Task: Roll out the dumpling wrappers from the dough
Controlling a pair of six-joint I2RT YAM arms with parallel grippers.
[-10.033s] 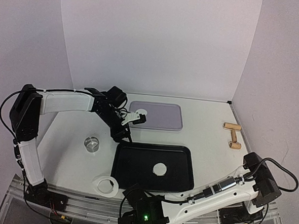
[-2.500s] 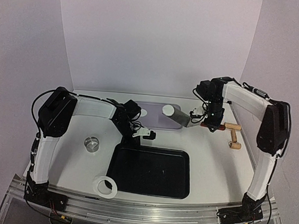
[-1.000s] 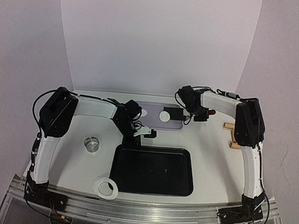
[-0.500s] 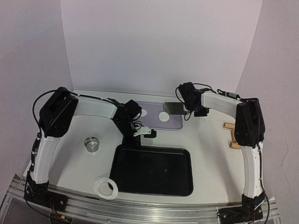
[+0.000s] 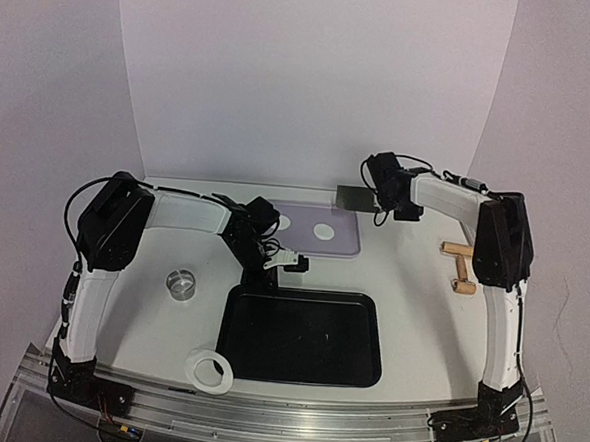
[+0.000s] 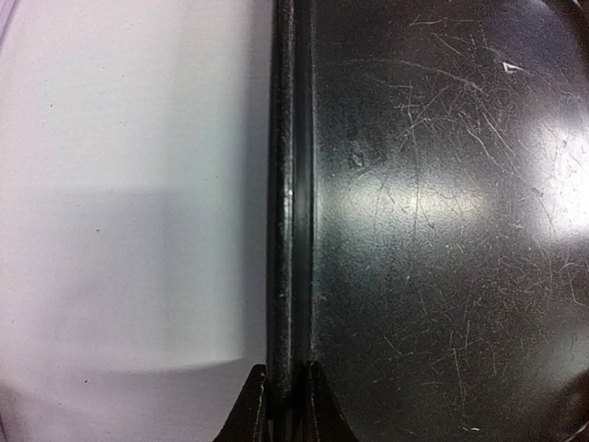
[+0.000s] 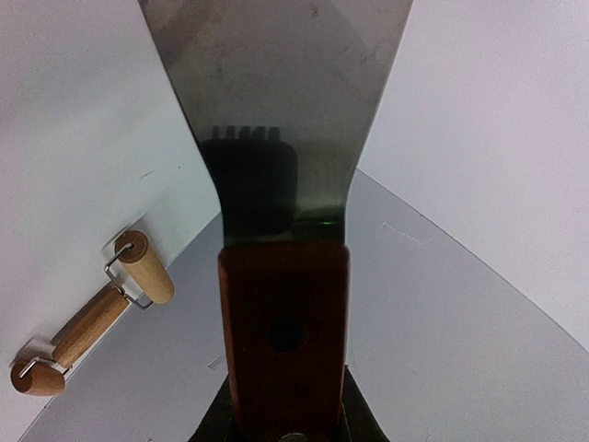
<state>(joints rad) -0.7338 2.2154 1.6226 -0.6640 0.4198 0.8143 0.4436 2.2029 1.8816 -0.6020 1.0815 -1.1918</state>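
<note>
Right jaws clamp spatula (image 5: 355, 197) handle, blade upper right of nearer dumpling wrapper (image 5: 324, 230) on purple mat (image 5: 345, 248); left jaws pinch black tray (image 5: 330, 295) rim.

A black tray (image 5: 303, 337) is lying up front, a ring cutter (image 5: 181, 283) sitting to its left, a wooden roller (image 5: 460, 266) resting far right, a spatula (image 7: 276, 110) hanging aloft.

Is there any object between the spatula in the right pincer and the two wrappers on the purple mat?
Nothing visible. The spatula in the right pincer hangs near the mat's far right corner; both wrappers lie uncovered.
</note>
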